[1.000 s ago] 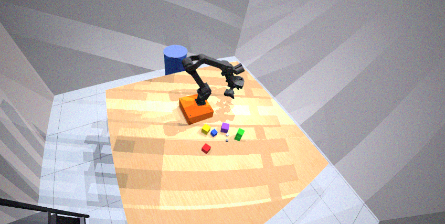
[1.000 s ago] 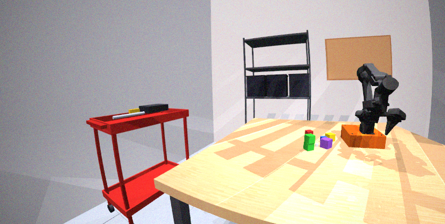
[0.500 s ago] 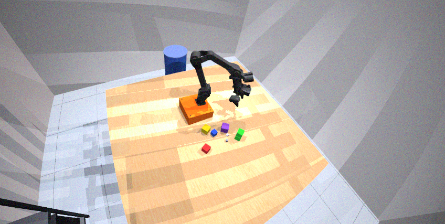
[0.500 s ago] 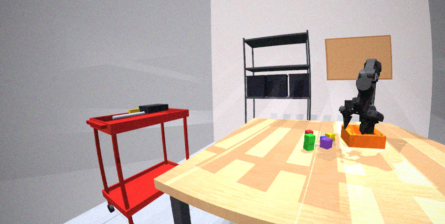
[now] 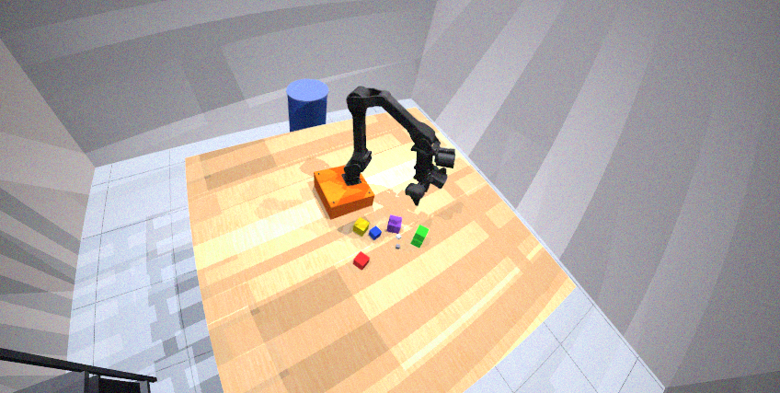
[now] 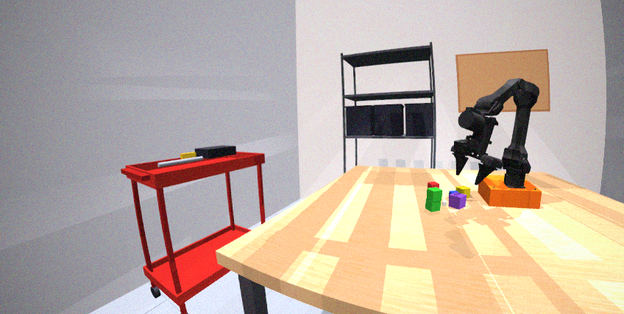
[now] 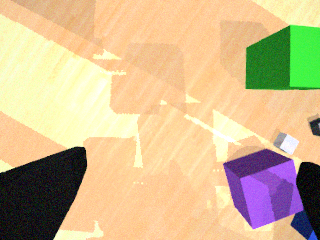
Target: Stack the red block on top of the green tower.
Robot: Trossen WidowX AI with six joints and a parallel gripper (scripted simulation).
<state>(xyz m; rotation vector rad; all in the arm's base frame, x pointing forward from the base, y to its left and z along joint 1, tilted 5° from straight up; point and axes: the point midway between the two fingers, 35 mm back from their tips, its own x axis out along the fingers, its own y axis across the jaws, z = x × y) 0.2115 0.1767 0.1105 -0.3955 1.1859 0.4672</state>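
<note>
The red block point(image 5: 361, 260) point(image 6: 433, 184) lies on the table point(image 5: 306, 301) point(image 6: 363, 240), apart from the other blocks; the wrist view does not show it. The green tower point(image 5: 419, 236) point(image 6: 433, 199) point(image 7: 300, 60) is two green blocks high and stands upright, with nothing on top. My gripper point(image 6: 467, 179) point(image 7: 191, 164) is open and empty, pointing down in the air above the table. It is on the robot-base side of the green tower, well away from the red block. In the wrist view the tower is at the upper right, partly cut off by the frame edge.
A purple block point(image 5: 395, 224) point(image 6: 457, 200) point(image 7: 265, 192) lies near the tower, by one finger in the wrist view. A blue block point(image 5: 374, 232) and a yellow block point(image 5: 361, 225) point(image 6: 463, 191) lie beyond it. Two tiny cubes, one white point(image 5: 398, 236) point(image 7: 286, 143), lie between purple and green.
</note>
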